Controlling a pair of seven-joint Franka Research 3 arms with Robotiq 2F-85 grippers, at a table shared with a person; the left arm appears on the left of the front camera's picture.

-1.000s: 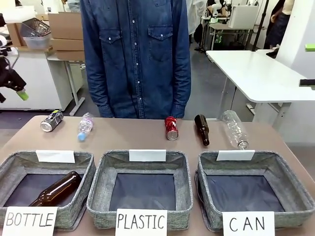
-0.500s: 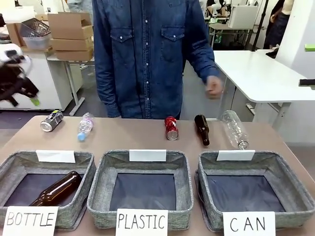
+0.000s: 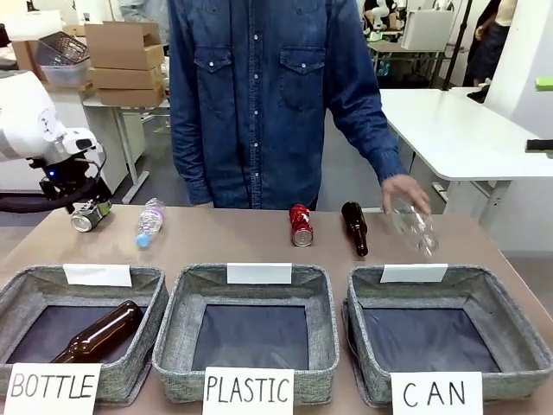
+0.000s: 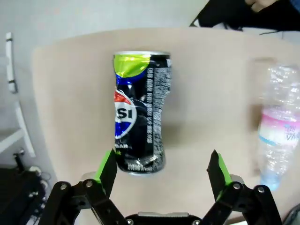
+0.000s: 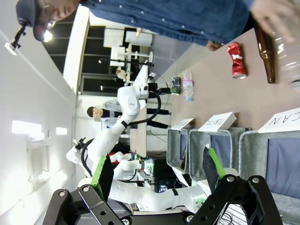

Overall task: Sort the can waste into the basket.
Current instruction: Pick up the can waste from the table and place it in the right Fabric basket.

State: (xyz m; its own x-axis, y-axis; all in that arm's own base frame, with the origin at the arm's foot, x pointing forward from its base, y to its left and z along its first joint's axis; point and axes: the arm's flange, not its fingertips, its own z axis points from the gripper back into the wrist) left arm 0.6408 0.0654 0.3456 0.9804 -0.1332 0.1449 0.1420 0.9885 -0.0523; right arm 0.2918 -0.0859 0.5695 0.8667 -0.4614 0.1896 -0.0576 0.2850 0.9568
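Note:
The black-blue can (image 3: 91,213) lies on its side at the table's far left. My left gripper (image 3: 79,192) hangs right above it, open. In the left wrist view the can (image 4: 139,112) lies lengthwise ahead of the gripper (image 4: 162,168), its near end just inside the left finger (image 4: 107,166), untouched. The dented red can (image 3: 300,225) lies at the far middle, also seen as the red can (image 5: 236,60). At the front right stands the CAN basket (image 3: 505,333). My right gripper (image 5: 157,171) is open, holding nothing, off the table's right side.
A small clear bottle (image 3: 149,222) lies right of the black-blue can. A brown bottle (image 3: 354,227) lies beside the red can. The person's hand (image 3: 403,190) rests on a large clear bottle (image 3: 416,229). The BOTTLE basket (image 3: 147,298) holds a brown bottle; the PLASTIC basket (image 3: 251,281) stands mid-front.
My left arm swung in from the left and came down over the black-blue can. The person stepped right and reached a hand down onto the large clear bottle.

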